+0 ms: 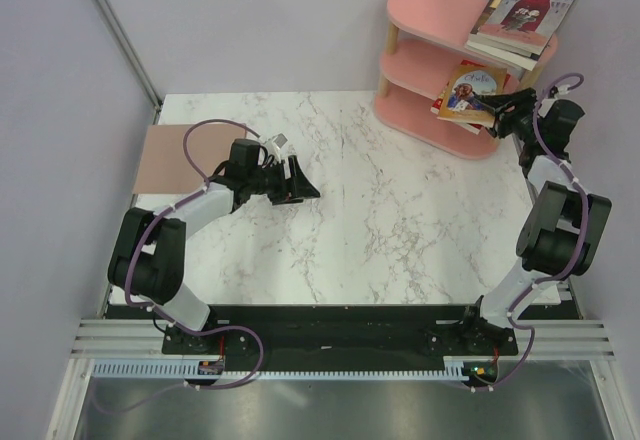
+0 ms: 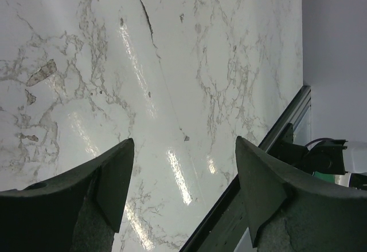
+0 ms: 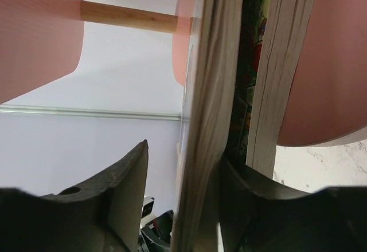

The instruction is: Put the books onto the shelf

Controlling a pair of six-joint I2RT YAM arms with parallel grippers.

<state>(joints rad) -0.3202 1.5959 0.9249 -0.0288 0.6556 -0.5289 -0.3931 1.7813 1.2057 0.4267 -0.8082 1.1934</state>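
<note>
Books [image 1: 520, 18] sat stacked on shelf [image 1: 425, 12] top; gold-covered book [image 1: 468, 90] lay on middle tier, edge between jaws of right end effector [image 1: 507, 108], part open, unclamped. Left end effector [image 1: 297, 184] hung wide, empty over worktop [image 1: 400, 230]. Release step; next: close on book again

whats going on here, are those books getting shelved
The right gripper is at the middle tier of the shelf, jaws apart around the edge of a book resting there. More books are stacked on the top tier. The left gripper hangs open and empty over the table.
</note>
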